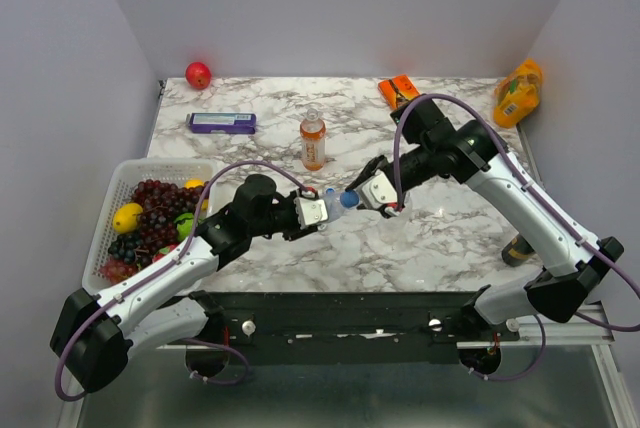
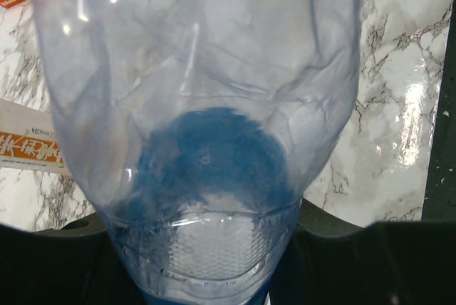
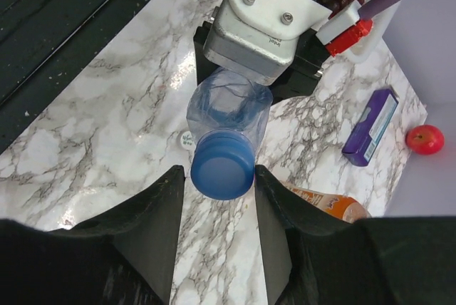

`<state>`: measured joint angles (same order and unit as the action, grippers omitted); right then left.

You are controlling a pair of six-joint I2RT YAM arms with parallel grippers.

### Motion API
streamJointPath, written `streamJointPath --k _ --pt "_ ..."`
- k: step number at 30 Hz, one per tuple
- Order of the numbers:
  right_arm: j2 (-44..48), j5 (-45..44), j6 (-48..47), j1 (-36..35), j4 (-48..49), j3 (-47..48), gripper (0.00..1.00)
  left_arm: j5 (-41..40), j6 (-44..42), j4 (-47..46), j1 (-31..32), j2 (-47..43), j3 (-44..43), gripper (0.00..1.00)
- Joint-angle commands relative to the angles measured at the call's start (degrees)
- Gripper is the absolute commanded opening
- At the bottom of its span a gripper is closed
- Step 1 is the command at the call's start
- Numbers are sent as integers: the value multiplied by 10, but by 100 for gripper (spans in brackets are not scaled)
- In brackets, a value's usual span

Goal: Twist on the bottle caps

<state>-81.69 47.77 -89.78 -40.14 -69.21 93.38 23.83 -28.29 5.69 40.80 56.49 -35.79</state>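
Holding: the left gripper (image 1: 320, 210) is clenched on the base end of the clear bottle (image 3: 229, 109). It carries the bottle tilted above the marble table (image 1: 440, 248), near the middle, with the neck pointing up and right.
Blue cap: the blue cap (image 3: 223, 169) sits over the neck of that bottle.
Right gripper: the right gripper (image 1: 355, 199) meets the bottle from the right, its fingers (image 3: 153, 226) flanking the cap closely on both sides. I cannot tell whether they are pinching it.
Loose disc: a small whitish disc (image 3: 186, 141) lies on the table under the bottle. It may be another cap but is too small to say.
Orange bottle: the orange bottle (image 1: 313, 141) stands upright farther back, at the middle. Its top looks pale, and I cannot tell whether a cap is screwed on.
Third bottle: not made out in any view.
Surroundings: a fruit basket (image 1: 150, 165) is at the left. At the far edge are a purple box (image 1: 221, 123), a red apple (image 1: 198, 75) and a yellow pouch (image 1: 518, 93).
Progress: early to middle, by my reading. The blue cap is at the neck but looks not yet tightened, so turning it comes next. At least one more bottle probably remains.
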Motion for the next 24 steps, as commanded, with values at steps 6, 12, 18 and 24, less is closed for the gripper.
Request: streamJointPath --k 6,12,18,24 --pt "12 27 -33 -6 -11 -12 47 20 19 -23 -3 5 -11 0" --pt "28 39 -18 -6 26 -34 47 25 30 -29 -3 17 -17 0" --pt "33 43 -19 -6 29 -39 48 31 37 -34 -3 25 -22 0" --pt "21 46 7 -6 26 -21 12 24 43 -44 -4 28 -23 0"
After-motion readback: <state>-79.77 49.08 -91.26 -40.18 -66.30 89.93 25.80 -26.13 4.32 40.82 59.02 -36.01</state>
